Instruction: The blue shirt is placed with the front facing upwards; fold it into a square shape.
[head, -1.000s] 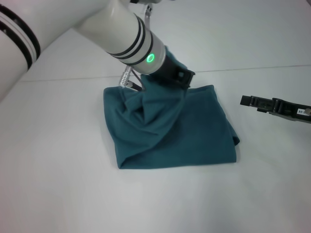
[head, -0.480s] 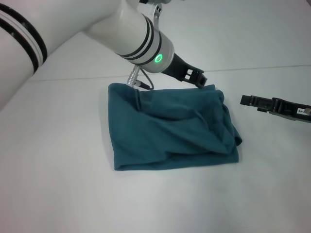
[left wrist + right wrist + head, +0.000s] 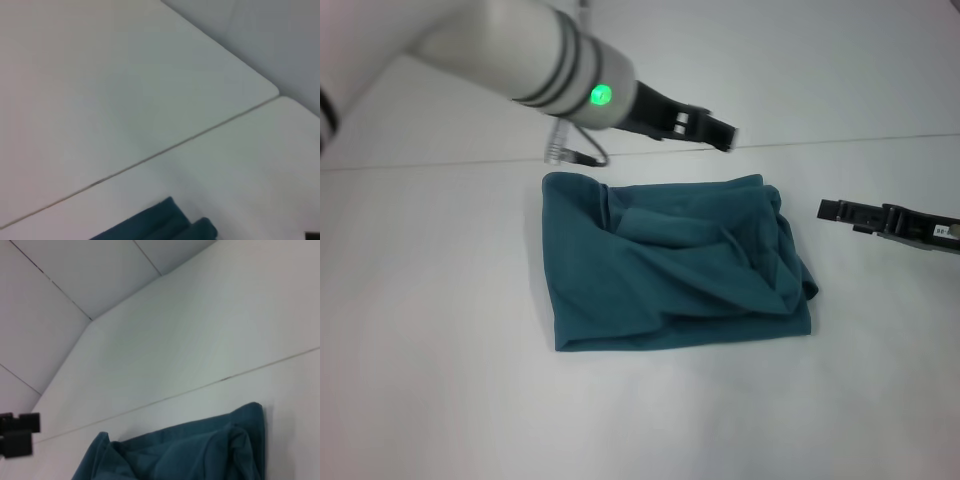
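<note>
The left gripper [image 3: 720, 133] is hanging in the air just above the far edge of the blue shirt [image 3: 675, 265], clear of the cloth and gripping nothing; whether its fingers are parted or closed cannot be told from the head view. Its white arm with black bands and a glowing green ring is reaching in over the table [image 3: 430, 380] from the shirt's far left side.

The right gripper [image 3: 835, 210] is hovering off the shirt's right edge, near it but not touching, and it is carrying nothing; its finger setting is likewise unclear.

The blue shirt is lying on the white table as a roughly rectangular dark teal bundle. Its left part is lying fairly smooth, while the middle and right part are bunching into thick diagonal folds and a rumpled right edge. No print is showing on the upward face. In the right wrist view the shirt [image 3: 200, 450] is showing as rounded, piled folds.
</note>
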`<act>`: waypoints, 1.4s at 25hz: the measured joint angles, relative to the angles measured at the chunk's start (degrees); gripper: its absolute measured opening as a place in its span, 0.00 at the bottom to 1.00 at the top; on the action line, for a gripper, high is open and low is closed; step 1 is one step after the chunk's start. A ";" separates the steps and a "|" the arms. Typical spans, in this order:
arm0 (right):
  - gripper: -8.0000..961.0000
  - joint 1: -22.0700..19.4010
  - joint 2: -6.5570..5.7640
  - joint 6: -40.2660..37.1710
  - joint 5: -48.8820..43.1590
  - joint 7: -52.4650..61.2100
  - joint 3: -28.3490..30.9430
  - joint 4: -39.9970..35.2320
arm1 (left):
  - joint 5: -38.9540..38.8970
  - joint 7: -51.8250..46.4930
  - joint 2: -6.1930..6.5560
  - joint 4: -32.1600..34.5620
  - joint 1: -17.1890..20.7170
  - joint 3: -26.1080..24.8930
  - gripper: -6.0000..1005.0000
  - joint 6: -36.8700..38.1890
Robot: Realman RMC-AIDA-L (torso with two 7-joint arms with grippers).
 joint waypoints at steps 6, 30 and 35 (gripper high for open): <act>0.90 0.58 -0.85 -0.40 -1.80 2.04 0.02 -0.12 | -1.62 -0.07 0.03 3.39 6.75 -11.92 0.89 3.42; 0.90 27.30 -1.89 -8.88 -41.30 25.73 -3.39 -10.00 | -16.81 10.97 4.34 5.86 25.75 -26.94 0.88 20.82; 0.89 29.87 0.11 -8.27 -43.73 25.79 -7.12 -9.90 | -18.07 11.43 4.92 8.11 28.53 -29.25 0.88 23.96</act>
